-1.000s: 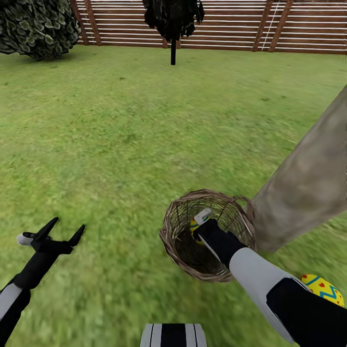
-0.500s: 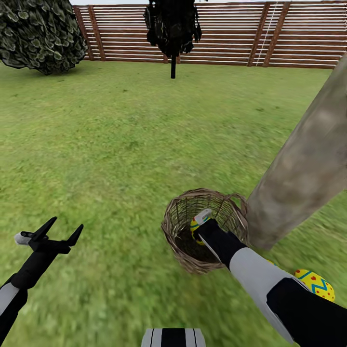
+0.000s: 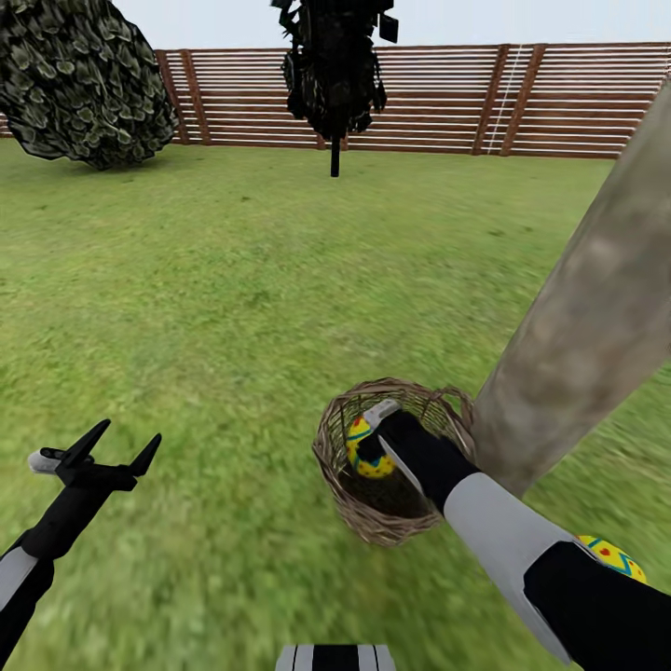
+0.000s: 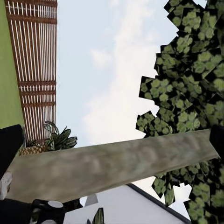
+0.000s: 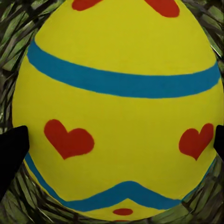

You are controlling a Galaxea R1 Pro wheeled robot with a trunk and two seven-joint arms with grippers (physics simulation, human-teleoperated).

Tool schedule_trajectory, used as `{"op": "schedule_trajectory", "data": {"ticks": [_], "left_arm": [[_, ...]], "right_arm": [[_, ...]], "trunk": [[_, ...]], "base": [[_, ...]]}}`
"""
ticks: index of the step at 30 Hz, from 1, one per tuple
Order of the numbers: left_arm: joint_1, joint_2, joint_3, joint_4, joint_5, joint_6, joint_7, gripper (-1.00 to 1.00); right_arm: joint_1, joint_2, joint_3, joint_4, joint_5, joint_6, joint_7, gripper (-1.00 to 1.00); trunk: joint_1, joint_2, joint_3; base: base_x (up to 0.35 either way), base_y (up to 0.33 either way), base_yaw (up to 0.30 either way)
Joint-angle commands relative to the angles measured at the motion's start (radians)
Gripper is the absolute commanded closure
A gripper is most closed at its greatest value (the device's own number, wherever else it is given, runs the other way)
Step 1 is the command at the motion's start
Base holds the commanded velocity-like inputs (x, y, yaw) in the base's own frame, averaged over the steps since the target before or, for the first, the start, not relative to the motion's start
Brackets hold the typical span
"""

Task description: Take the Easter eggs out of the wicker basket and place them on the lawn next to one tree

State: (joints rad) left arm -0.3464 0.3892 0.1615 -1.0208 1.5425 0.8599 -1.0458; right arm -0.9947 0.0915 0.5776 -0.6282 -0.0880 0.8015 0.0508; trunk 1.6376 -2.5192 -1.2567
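A grassy garden spreads out under a pale sky, closed at the far side by a brown slatted wooden fence (image 3: 522, 98); no writing or labels can be read anywhere.

Near the right of the lawn (image 3: 233, 280) stands the wicker basket (image 3: 347, 499), its far-right rim just beside the foot of the tree (image 3: 587, 326), whose thick pale mottled trunk leans up and out of the head view at the right. Inside the basket, at its left side, is an Easter egg (image 3: 360, 447), yellow with blue bands and red marks. The right gripper (image 3: 373, 438) reaches down into the basket at that egg. In the right wrist view the egg (image 5: 119, 107) sits between the two dark fingertips (image 5: 11, 154), one at either side of it, with the basket's woven twigs behind; the jaws stand about an egg's width apart, and whether they press on the shell cannot be told. The red marks on it are heart shapes, with a blue zigzag below.

A second egg (image 3: 610, 557) lies on the grass near the tree's base, on the near right, partly hidden by the right arm.

The left gripper (image 3: 119, 445) hangs over bare grass at the near left, well apart from the basket, its two black fingers spread wide and holding nothing.

At the far left is a round leafy bush (image 3: 84, 79), and a thin-trunked dark tree (image 3: 334, 65) stands in front of the fence.
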Motion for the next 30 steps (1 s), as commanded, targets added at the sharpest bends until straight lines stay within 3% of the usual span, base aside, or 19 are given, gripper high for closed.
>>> {"op": "schedule_trajectory", "data": {"ticks": [1, 6, 8, 14, 22, 25, 28, 30], "left_arm": [[0.0, 0.0, 0.0, 0.0, 0.004, 0.005, 0.0, -1.0], [0.0, -0.001, 0.0, 0.001, 0.004, 0.005, 0.0, -1.0], [0.0, -0.001, 0.0, 0.001, 0.004, 0.005, 0.0, -1.0], [0.0, -0.002, 0.0, 0.008, 0.004, 0.005, 0.0, -1.0], [0.0, -0.001, 0.0, 0.011, 0.003, 0.005, 0.003, -1.0], [0.0, -0.001, 0.0, 0.011, 0.002, 0.005, 0.003, -1.0], [0.0, 0.0, -0.002, 0.01, 0.001, 0.006, 0.004, -1.0], [0.0, 0.0, -0.003, 0.005, -0.002, 0.005, 0.006, -1.0]], "right_arm": [[-0.001, 0.0, 0.004, -0.015, -0.009, 0.014, -0.002, 1.0], [-0.001, 0.001, 0.003, -0.026, -0.007, 0.026, -0.005, 1.0], [-0.001, 0.0, 0.001, -0.032, -0.001, 0.063, -0.007, 1.0], [-0.001, -0.001, 0.006, -0.188, 0.001, 0.194, -0.015, 1.0], [-0.001, -0.003, 0.001, -0.25, -0.001, 0.211, -0.015, 1.0], [-0.001, -0.012, 0.001, -0.309, -0.003, 0.213, -0.015, 1.0], [-0.001, -0.038, -0.004, -0.359, -0.007, 0.215, -0.015, 1.0], [0.002, -0.063, -0.039, -0.451, -0.011, 0.215, -0.014, 1.0]], "trunk": [[-0.001, 0.0, 0.003], [-0.003, 0.001, 0.023], [-0.004, 0.002, 0.03], [-0.006, 0.003, 0.053], [-0.01, 0.005, 0.084], [-0.011, 0.006, 0.096], [-0.013, 0.006, 0.108], [-0.014, 0.007, 0.115]], "base": [[0.0, 0.0, 0.0], [0.0, 0.0, 0.0], [0.0, 0.0, 0.0], [0.0, 0.0, 0.0], [0.0, 0.0, 0.0], [0.0, 0.0, 0.0], [-0.098, 0.0, 0.0], [-0.298, 0.0, 0.0]]}}
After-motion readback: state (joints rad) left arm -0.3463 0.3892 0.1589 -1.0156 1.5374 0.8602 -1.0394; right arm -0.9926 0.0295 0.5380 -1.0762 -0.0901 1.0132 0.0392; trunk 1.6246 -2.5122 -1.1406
